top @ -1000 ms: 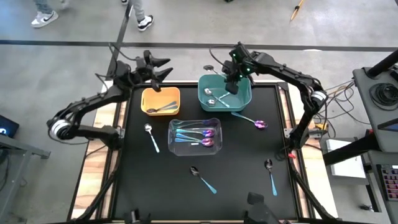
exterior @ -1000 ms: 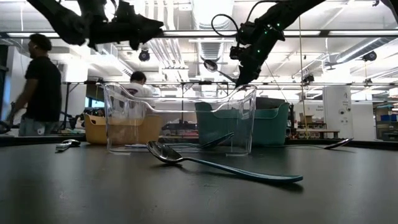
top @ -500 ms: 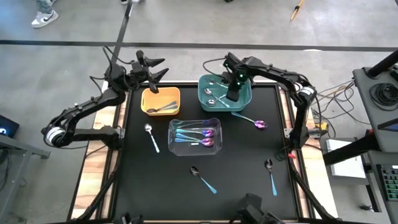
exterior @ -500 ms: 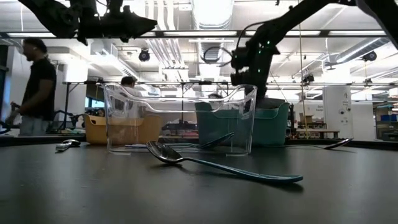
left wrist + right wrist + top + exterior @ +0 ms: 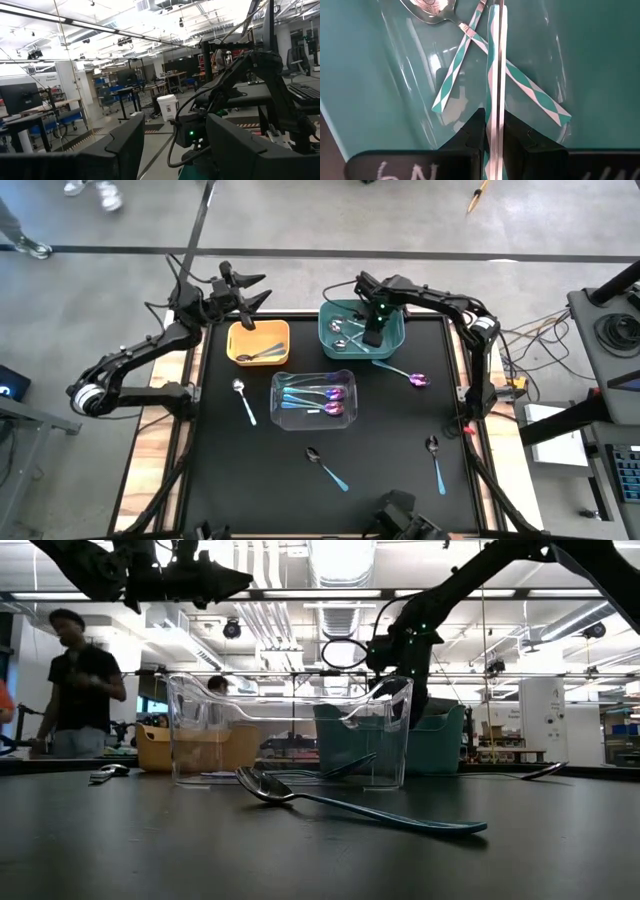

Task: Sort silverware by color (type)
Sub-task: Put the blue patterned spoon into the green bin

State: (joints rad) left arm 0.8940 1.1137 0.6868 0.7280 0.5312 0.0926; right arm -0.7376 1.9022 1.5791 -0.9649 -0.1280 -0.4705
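My right gripper [image 5: 372,332] reaches down into the teal bin [image 5: 392,338] at the table's far side, shut on a spoon with a teal-and-white handle [image 5: 496,60]. Two silver spoons [image 5: 470,35] lie crossed on the bin's floor beneath it. The held spoon's bowl is outside the wrist view. My left gripper [image 5: 252,288] hovers open above the far edge of the orange bin [image 5: 240,332], which holds dark spoons [image 5: 262,354]. The clear bin [image 5: 280,416] holds purple-bowled spoons [image 5: 325,396]. My right gripper pinches the spoon's thin handle [image 5: 495,117] between its two fingers [image 5: 472,131]. The fingers slant steeply down from above, and the handle runs straight on ahead of them along their line. The spoon hangs inside the teal bin; whether its far end touches the floor I cannot tell.
Loose spoons lie on the black mat: a silver one [image 5: 243,400] at the left, a dark one [image 5: 327,467] near the front, another dark one [image 5: 435,462] at the front right, a purple one [image 5: 405,374] beside the teal bin. A person [image 5: 78,690] stands behind the table.
My right gripper has come down from above the teal bin's far rim into the bin and tipped more steeply downward, carrying the spoon with it; the spoon, held high above the bin a second ago, is now low inside it.
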